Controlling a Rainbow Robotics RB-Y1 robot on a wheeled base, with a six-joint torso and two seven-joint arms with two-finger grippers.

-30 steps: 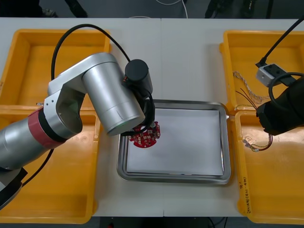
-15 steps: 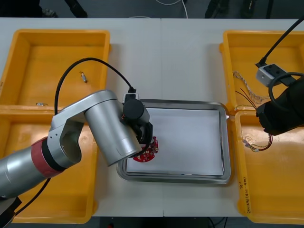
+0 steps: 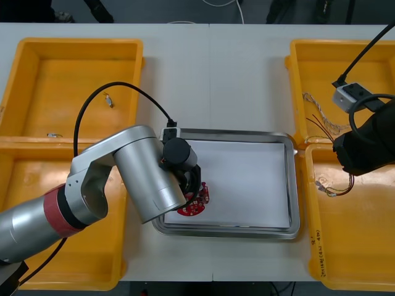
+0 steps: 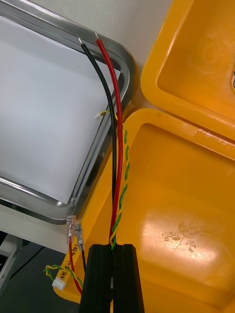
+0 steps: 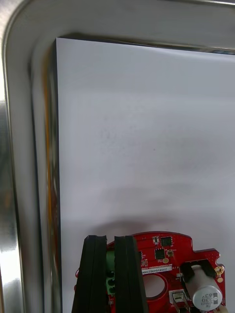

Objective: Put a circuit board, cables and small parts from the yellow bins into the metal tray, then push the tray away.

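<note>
The red circuit board (image 3: pixel 192 208) lies flat at the metal tray's (image 3: pixel 295 185) near left corner, clamped by one edge in the left gripper (image 5: pixel 110 240), its bulk reaching tray-inward from the fingers, while the right gripper (image 4: pixel 112 247) pinches cables (image 4: pixel 117 146) just beside the tray

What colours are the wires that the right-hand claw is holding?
The cables are red, black and twisted yellow-green; right wrist view shows best.

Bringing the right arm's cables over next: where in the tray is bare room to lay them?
The white floor of the tray is bare from the circuit board to the right and far rims. Crowded: the near left corner, where the left gripper holds the board. The right gripper, shut on the cables, hangs over the near right bin beside the tray.
</note>
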